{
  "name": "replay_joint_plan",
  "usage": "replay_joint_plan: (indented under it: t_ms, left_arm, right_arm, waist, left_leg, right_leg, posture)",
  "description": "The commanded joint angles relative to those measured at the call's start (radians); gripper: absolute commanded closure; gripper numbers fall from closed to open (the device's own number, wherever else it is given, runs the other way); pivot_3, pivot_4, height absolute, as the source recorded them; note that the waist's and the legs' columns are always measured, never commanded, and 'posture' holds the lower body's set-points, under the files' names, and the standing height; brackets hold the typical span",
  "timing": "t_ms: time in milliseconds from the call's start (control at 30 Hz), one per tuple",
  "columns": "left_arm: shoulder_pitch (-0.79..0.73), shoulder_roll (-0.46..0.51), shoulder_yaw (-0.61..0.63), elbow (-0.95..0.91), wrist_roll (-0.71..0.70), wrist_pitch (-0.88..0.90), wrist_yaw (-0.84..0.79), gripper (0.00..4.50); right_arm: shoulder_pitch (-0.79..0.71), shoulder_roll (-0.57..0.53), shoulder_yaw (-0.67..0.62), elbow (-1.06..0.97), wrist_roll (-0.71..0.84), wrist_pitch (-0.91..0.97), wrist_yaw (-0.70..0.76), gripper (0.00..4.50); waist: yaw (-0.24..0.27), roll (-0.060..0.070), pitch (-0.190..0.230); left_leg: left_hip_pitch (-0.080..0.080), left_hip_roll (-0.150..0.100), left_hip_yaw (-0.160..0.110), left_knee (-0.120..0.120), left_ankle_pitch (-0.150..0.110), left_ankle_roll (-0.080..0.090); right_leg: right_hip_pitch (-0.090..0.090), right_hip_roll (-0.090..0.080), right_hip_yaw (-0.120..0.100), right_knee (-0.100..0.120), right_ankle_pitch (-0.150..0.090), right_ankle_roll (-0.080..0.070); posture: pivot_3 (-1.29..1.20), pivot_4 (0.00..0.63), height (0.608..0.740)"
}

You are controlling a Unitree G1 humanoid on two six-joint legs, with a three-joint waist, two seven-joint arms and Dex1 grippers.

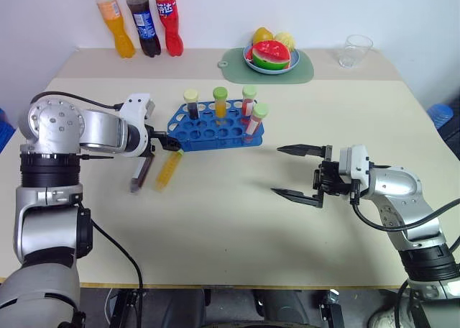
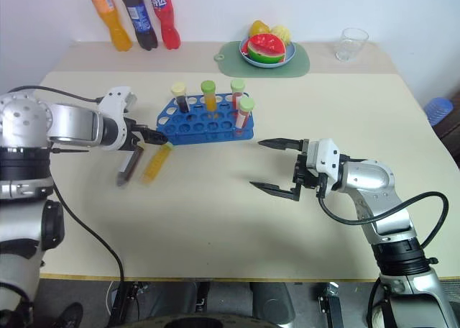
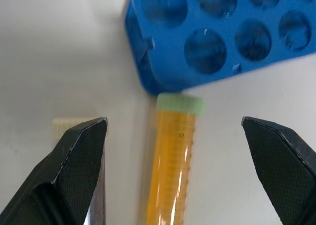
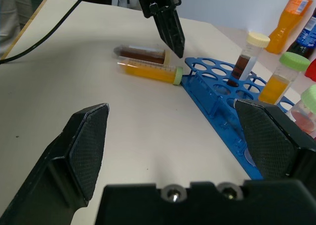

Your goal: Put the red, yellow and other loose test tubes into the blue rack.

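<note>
Setting: a pale table against a plain white wall.

A cream-coloured table (image 1: 237, 227) is seen under even light, its far edge meeting a bare white wall (image 1: 302, 8). Along that edge three soda bottles (image 1: 139, 19) are stood side by side; a green mat (image 1: 298, 73) carrying a blue plate (image 1: 259, 67) of toy fruit is laid near a clear cup (image 1: 356, 49). Something blue (image 1: 440, 114) is glimpsed beyond the table's right side.

Bright blue rack (image 1: 215, 129) at upper centre; beside it lie a yellow-orange tube (image 1: 168, 170) with pale green cap and a dark brown tube (image 1: 141, 174), on a cream worktop (image 1: 230, 227).
</note>
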Motion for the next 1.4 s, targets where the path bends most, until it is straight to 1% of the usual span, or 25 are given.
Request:
replay_joint_plan:
  t_ms: [33, 100, 233, 333, 467, 633, 733, 833, 867, 933, 967, 1067, 1133, 1200, 1267, 1333, 1367, 1400]
  left_arm:
    - [-0.049, 0.026, -0.057, 0.062, -0.106, 0.008, 0.055, 0.0]
    - [-0.069, 0.032, -0.1, 0.116, -0.167, 0.008, 0.091, 0.0]
    - [-0.088, 0.048, -0.172, 0.156, -0.268, 0.008, 0.162, 0.0]
    - [-0.1, 0.059, -0.213, 0.18, -0.317, 0.008, 0.214, 0.0]
    - [-0.127, 0.043, -0.262, 0.224, -0.324, 0.008, 0.275, 0.0]
    - [-0.156, -0.008, -0.282, 0.242, -0.238, 0.008, 0.285, 0.0]
    - [-0.154, -0.04, -0.284, 0.254, -0.16, 0.008, 0.267, 0.86]
    - [-0.155, -0.062, -0.28, 0.27, -0.117, 0.008, 0.244, 2.26]
    - [-0.152, -0.066, -0.279, 0.272, -0.105, 0.008, 0.236, 2.8]
    - [-0.149, -0.069, -0.282, 0.279, -0.091, 0.008, 0.22, 3.62]
    - [-0.146, -0.067, -0.281, 0.278, -0.086, 0.008, 0.216, 3.68]
    - [-0.142, -0.064, -0.273, 0.278, -0.09, 0.008, 0.212, 3.68]
    - [-0.127, -0.043, -0.269, 0.226, -0.126, 0.008, 0.199, 3.68]
    - [-0.092, -0.014, -0.235, 0.098, -0.148, 0.008, 0.15, 3.68]
    - [-0.041, 0.005, -0.144, -0.033, -0.158, 0.008, 0.112, 3.68]
    - [0.055, 0.061, -0.096, -0.288, -0.099, -0.101, -0.025, 3.68]
    - [0.092, 0.08, -0.09, -0.38, -0.06, -0.153, -0.083, 3.68]
    - [0.163, 0.104, -0.065, -0.482, -0.025, -0.237, -0.181, 3.68]
  right_arm:
    - [0.006, -0.005, -0.041, -0.03, 0.015, -0.008, 0.002, 0.01]
    - [0.008, -0.007, -0.045, -0.029, 0.013, -0.008, 0.003, 0.01]
    - [0.013, -0.005, -0.052, -0.032, 0.006, -0.009, -0.006, 0.01]
    - [0.019, 0.003, -0.051, -0.041, 0.003, -0.008, -0.017, 0.01]
    - [0.026, 0.01, -0.046, -0.046, 0.0, -0.009, -0.028, 0.01]
    - [0.016, 0.022, -0.04, -0.043, -0.008, -0.011, -0.042, 0.01]
    - [0.021, 0.032, -0.038, -0.05, -0.015, -0.011, -0.057, 0.0]
    - [0.032, 0.034, -0.04, -0.056, -0.024, -0.012, -0.062, 0.0]
    - [0.035, 0.034, -0.042, -0.059, -0.024, -0.01, -0.064, 0.0]
    - [0.04, 0.033, -0.046, -0.062, -0.025, -0.008, -0.066, 0.0]
    - [0.042, 0.032, -0.048, -0.064, -0.026, -0.007, -0.067, 0.0]
    - [0.045, 0.03, -0.052, -0.062, -0.027, -0.008, -0.069, 0.0]
    - [0.041, 0.032, -0.049, -0.057, -0.031, -0.009, -0.072, 0.0]
    - [0.035, 0.033, -0.048, -0.049, -0.033, -0.009, -0.072, 0.0]
    - [0.027, 0.033, -0.049, -0.04, -0.036, -0.01, -0.072, 0.0]
    - [0.019, 0.033, -0.05, -0.028, -0.037, -0.012, -0.069, 0.0]
    - [0.016, 0.033, -0.051, -0.022, -0.037, -0.014, -0.066, 0.0]
    - [0.012, 0.033, -0.051, -0.015, -0.038, -0.015, -0.064, 0.0]
  waist:
    - [0.001, 0.0, 0.0]
    - [0.002, 0.0, 0.0]
    - [0.002, 0.0, 0.0]
    - [0.0, 0.0, 0.0]
    - [0.002, 0.0, 0.0]
    - [0.015, 0.0, 0.0]
    - [0.017, 0.0, 0.0]
    - [0.019, 0.0, 0.0]
    - [0.018, 0.0, 0.0]
    - [0.018, 0.0, 0.0]
    - [0.017, 0.0, 0.0]
    - [0.016, 0.0, 0.0]
    - [0.016, 0.0, 0.0]
    - [0.013, 0.0, 0.0]
    - [0.014, 0.0, 0.0]
    - [0.014, 0.0, 0.0]
    - [0.014, 0.0, 0.0]
    - [0.016, 0.0, 0.0]
  left_leg:
    - [0.0, 0.0, 0.0, 0.0, 0.0, 0.0]
    - [0.0, 0.0, 0.0, 0.0, 0.0, 0.0]
    - [0.0, 0.0, 0.0, 0.0, 0.0, 0.0]
    - [0.0, 0.0, 0.0, 0.0, 0.0, 0.0]
    - [0.0, -0.001, 0.0, 0.0, 0.001, -0.001]
    - [0.0, -0.002, 0.0, 0.0, 0.001, -0.001]
    - [-0.001, -0.002, 0.001, 0.0, 0.001, -0.002]
    - [-0.001, -0.002, 0.001, 0.0, 0.001, -0.002]
    - [-0.001, -0.002, 0.001, 0.0, 0.002, -0.003]
    - [-0.001, -0.002, 0.001, 0.0, 0.002, -0.004]
    - [-0.001, -0.002, 0.001, 0.0, 0.002, -0.004]
    - [-0.001, -0.002, 0.001, 0.0, 0.002, -0.003]
    - [-0.001, -0.002, 0.001, 0.0, 0.002, -0.003]
    - [-0.001, -0.002, 0.0, 0.0, 0.002, -0.003]
    - [-0.002, -0.001, 0.001, 0.0, 0.004, -0.006]
    - [-0.003, -0.001, 0.001, 0.0, 0.004, -0.008]
    - [-0.003, 0.0, 0.001, 0.0, 0.005, -0.008]
    - [-0.003, 0.0, 0.002, 0.0, 0.005, -0.008]
  right_leg:
    - [0.0, 0.0, 0.0, 0.0, 0.0, 0.0]
    - [0.0, 0.0, 0.0, 0.0, 0.0, 0.0]
    - [0.0, 0.0, 0.0, 0.0, 0.0, 0.0]
    - [-0.001, 0.0, 0.0, 0.0, 0.0, 0.0]
    - [-0.001, 0.0, 0.0, 0.0, 0.0, 0.0]
    - [-0.001, 0.0, 0.0, 0.0, 0.0, 0.0]
    - [-0.001, 0.0, 0.0, 0.0, 0.0, 0.0]
    - [-0.001, 0.0, 0.0, 0.0, 0.0, 0.0]
    - [-0.001, 0.0, 0.0, 0.0, 0.0, 0.0]
    - [-0.001, 0.0, 0.0, 0.0, 0.0, 0.0]
    - [-0.001, 0.0, 0.0, 0.0, 0.0, 0.0]
    - [-0.001, 0.0, 0.0, 0.0, 0.0, 0.0]
    - [-0.001, 0.0, 0.0, 0.0, 0.0, 0.0]
    - [-0.001, 0.0, 0.0, 0.0, 0.0, 0.0]
    - [-0.002, 0.0, 0.0, 0.0, 0.0, 0.0]
    - [-0.003, 0.0, 0.001, 0.0, 0.0, 0.0]
    - [-0.003, 0.0, 0.001, 0.0, 0.0, 0.0]
    - [-0.003, 0.0, 0.001, 0.0, 0.0, 0.0]
  posture:
    - [0.0, 0.15, 0.74]
    - [0.0, 0.15, 0.74]
    - [0.0, 0.15, 0.74]
    - [0.0, 0.15, 0.74]
    - [0.0, 0.15, 0.74]
    - [0.0, 0.15, 0.74]
    - [0.0, 0.15, 0.74]
    - [0.0, 0.15, 0.74]
    - [0.0, 0.15, 0.74]
    - [0.0, 0.15, 0.74]
    - [0.0, 0.15, 0.74]
    - [0.0, 0.15, 0.74]
    - [0.0, 0.15, 0.74]
    - [0.0, 0.15, 0.74]
    - [0.0, 0.15, 0.74]
    - [0.0, 0.15, 0.74]
    - [0.0, 0.15, 0.74]
    - [0.0, 0.15, 0.74]
